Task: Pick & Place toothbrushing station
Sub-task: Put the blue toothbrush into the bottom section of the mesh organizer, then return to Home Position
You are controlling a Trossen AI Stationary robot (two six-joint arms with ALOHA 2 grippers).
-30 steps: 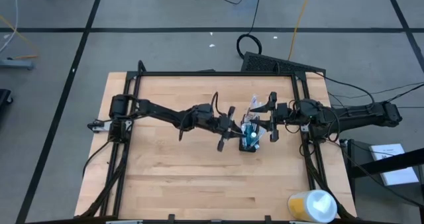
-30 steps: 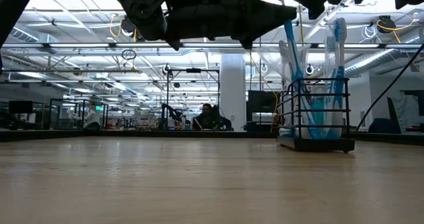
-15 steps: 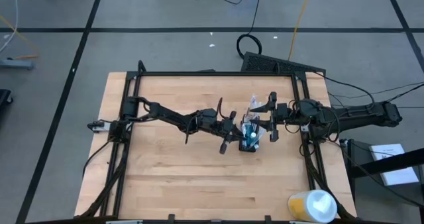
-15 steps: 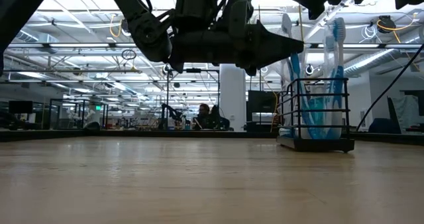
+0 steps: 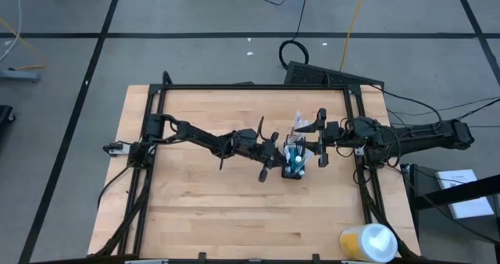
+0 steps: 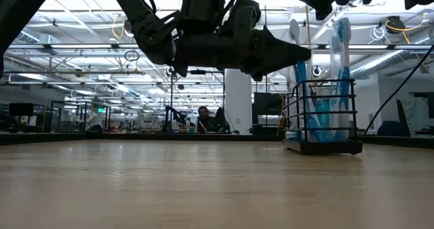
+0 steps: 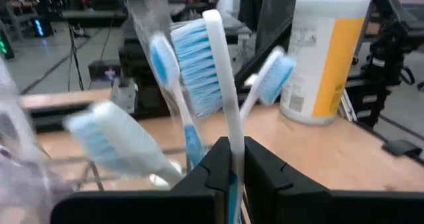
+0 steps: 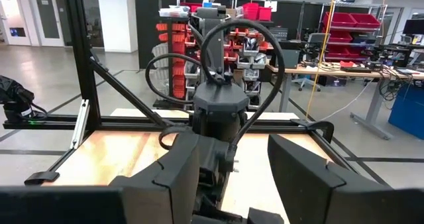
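On the wooden desk (image 5: 203,194), right of centre, stands the black wire-mesh cup (image 5: 294,168) with a cluster of blue-and-white toothbrushes (image 6: 319,114) upright or leaning in it, their bristled heads rising above the rim in the low view. The left claw (image 5: 280,156) reaches in from the left at the cup's edge, its two dark fingers (image 7: 218,168) pressed together on the white handle of one toothbrush (image 7: 222,98); in the left wrist view that brush stands almost upright between the fingers, blue bristles facing away to one side, with other brush heads blurred around it. The low view shows the left arm hanging level above the desk, its tip meeting the brushes just above the cup's rim (image 6: 319,83). The right claw (image 5: 316,139) hovers on the other side of the cup, just beside it, with its fingers (image 8: 301,174) spread apart and nothing between them; its wrist view looks across at the left arm. A yellow-and-white canister (image 5: 367,242) sits near the desk's front right corner, well apart from the cup, and shows behind the brushes in the left wrist view. A person (image 6: 203,119) sits far off in the room beyond the desk
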